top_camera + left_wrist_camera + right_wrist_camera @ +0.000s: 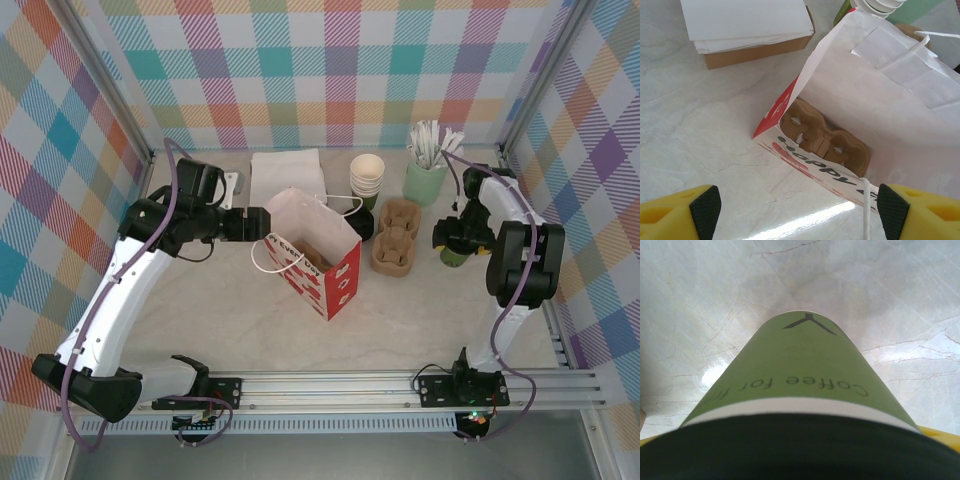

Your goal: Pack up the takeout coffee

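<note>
Grasping step: the takeout coffee (800,375) stands on the counter (715,300) between the 2 fingers of the right pincer (454,246); whether they grip yet, I cannot tell. The left pincer (800,212), wide and empty, faces the bag (880,100). Next: close firmly, lift.

Walls: pastel plaid cloth panels (330,70) in teal, pink, orange and purple; back, left and right sides.
Frame: bare aluminium posts (105,90) at the back corners.
Tabletop: pale cream marbled tabletop (230,330), fine grey veins, glossy.
Near edge: slotted aluminium rail (340,385); flat grey surface (330,455) beyond it.
Light: bright white glare patch (805,220) on the tabletop.
</note>
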Tool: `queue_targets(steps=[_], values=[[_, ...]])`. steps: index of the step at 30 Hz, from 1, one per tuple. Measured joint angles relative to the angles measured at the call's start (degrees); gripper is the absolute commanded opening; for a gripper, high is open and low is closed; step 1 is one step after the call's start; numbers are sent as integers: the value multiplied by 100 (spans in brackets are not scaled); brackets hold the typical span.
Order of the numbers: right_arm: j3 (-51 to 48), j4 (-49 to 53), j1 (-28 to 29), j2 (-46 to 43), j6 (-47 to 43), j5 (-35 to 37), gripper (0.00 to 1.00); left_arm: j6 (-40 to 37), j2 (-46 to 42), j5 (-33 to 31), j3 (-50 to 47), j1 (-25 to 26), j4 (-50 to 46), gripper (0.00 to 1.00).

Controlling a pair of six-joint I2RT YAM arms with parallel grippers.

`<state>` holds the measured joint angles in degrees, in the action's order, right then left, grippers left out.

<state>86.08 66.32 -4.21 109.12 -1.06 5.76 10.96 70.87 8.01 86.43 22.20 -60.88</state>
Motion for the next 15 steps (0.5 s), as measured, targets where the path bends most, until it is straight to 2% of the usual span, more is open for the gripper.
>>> queue_targets(steps=[8,15], values=[[179,90,61,105,-46,92,89,-2,-2,0,-4,0,2,84],[267,184,68,168,-120,111,81,-2,-2,0,-7,0,2,84]])
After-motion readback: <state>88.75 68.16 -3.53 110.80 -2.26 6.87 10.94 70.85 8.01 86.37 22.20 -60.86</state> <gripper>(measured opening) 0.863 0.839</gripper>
